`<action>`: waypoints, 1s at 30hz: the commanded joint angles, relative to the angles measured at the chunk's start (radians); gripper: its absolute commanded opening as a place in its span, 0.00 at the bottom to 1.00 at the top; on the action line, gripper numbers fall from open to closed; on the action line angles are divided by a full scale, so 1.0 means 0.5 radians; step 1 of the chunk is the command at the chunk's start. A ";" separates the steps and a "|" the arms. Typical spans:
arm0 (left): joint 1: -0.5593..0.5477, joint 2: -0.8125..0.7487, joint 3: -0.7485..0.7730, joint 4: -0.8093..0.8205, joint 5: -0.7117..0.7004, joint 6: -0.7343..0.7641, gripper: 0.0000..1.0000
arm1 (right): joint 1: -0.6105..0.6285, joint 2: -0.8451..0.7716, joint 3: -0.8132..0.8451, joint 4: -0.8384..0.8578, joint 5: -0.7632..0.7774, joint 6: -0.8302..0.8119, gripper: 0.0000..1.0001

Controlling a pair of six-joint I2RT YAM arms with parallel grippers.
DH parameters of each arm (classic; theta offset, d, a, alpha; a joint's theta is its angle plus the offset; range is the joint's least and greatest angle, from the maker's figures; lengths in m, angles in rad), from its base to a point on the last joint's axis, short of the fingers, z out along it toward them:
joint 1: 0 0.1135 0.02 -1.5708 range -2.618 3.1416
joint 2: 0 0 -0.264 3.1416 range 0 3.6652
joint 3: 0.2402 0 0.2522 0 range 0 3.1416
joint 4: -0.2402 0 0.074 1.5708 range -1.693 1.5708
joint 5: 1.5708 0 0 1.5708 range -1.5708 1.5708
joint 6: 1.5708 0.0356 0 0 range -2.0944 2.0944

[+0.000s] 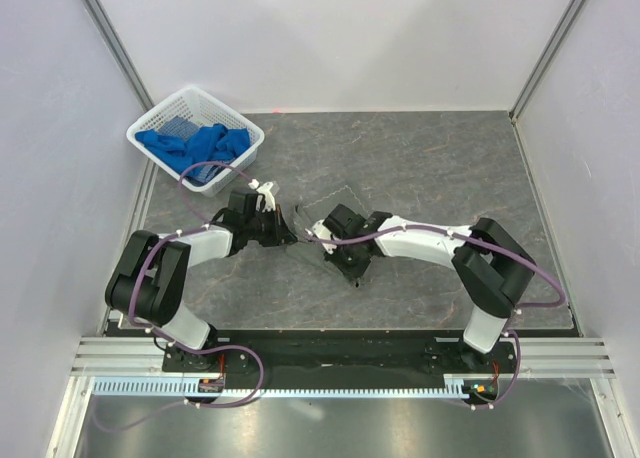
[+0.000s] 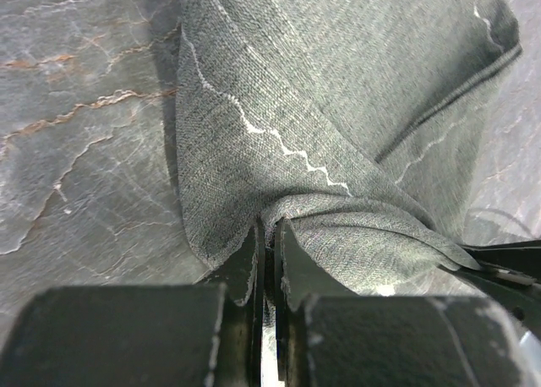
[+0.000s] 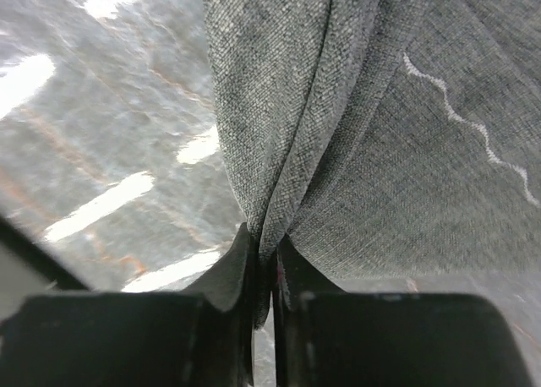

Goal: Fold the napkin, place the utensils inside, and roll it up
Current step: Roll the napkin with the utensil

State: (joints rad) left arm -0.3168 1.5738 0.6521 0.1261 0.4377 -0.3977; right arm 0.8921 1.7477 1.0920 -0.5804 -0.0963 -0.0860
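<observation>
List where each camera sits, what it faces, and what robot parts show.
Top external: above, behind the robot, looking down on table, basket, left arm, right arm.
Left wrist: on left arm, facing the napkin; left gripper shut on it.
Right wrist: on right arm, facing the napkin; right gripper shut on it.
Shared: both wrist views show the napkin.

napkin (image 1: 345, 200) centre, basket (image 1: 160, 110) far left, cloths (image 1: 195, 143) inside

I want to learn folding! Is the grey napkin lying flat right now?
No, it is only mostly flat. The napkin puckers into deep creases where the left hand and the right hand each pinch it shut.
</observation>
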 commanded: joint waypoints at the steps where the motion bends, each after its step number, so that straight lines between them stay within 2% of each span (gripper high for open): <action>1: -0.001 -0.046 0.033 -0.209 -0.207 0.166 0.02 | -0.185 0.079 0.147 -0.134 -0.601 -0.073 0.06; 3: -0.004 -0.052 0.036 -0.234 -0.216 0.176 0.02 | -0.292 0.149 0.160 -0.180 -0.849 -0.098 0.05; 6: -0.001 -0.037 0.043 -0.240 -0.231 0.182 0.02 | -0.406 0.241 0.151 -0.204 -1.040 -0.122 0.05; 12: -0.001 -0.015 0.049 -0.304 -0.216 0.166 0.02 | -0.584 0.342 0.123 -0.195 -1.173 -0.095 0.07; 15: -0.001 -0.018 0.049 -0.320 -0.219 0.154 0.02 | -0.624 0.303 0.151 -0.192 -1.078 -0.055 0.17; 16: -0.001 -0.012 0.046 -0.326 -0.216 0.148 0.02 | -0.628 0.272 0.175 -0.183 -1.011 -0.043 0.26; 18: -0.005 -0.006 0.046 -0.329 -0.207 0.139 0.02 | -0.628 0.150 0.203 -0.171 -0.961 -0.003 0.33; 19: -0.001 -0.003 0.046 -0.332 -0.204 0.127 0.02 | -0.625 0.101 0.230 -0.155 -0.867 0.025 0.44; 21: -0.001 0.000 0.052 -0.338 -0.204 0.120 0.02 | -0.615 -0.053 0.261 -0.143 -0.783 0.028 0.51; 22: -0.001 0.000 0.055 -0.344 -0.201 0.114 0.02 | -0.606 -0.111 0.264 -0.122 -0.731 0.040 0.61; 23: -0.001 -0.003 0.058 -0.353 -0.201 0.111 0.02 | -0.561 -0.230 0.255 -0.058 -0.561 0.049 0.64; 26: -0.001 0.000 0.073 -0.369 -0.201 0.096 0.02 | -0.401 -0.384 0.212 -0.014 -0.397 0.013 0.70; 30: 0.002 0.000 0.079 -0.381 -0.197 0.090 0.02 | -0.306 -0.320 0.160 -0.036 -0.680 0.104 0.68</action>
State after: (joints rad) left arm -0.3206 1.5616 0.6762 -0.0006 0.3908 -0.3729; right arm 0.6907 1.5608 1.1767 -0.6094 -0.3840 -0.0715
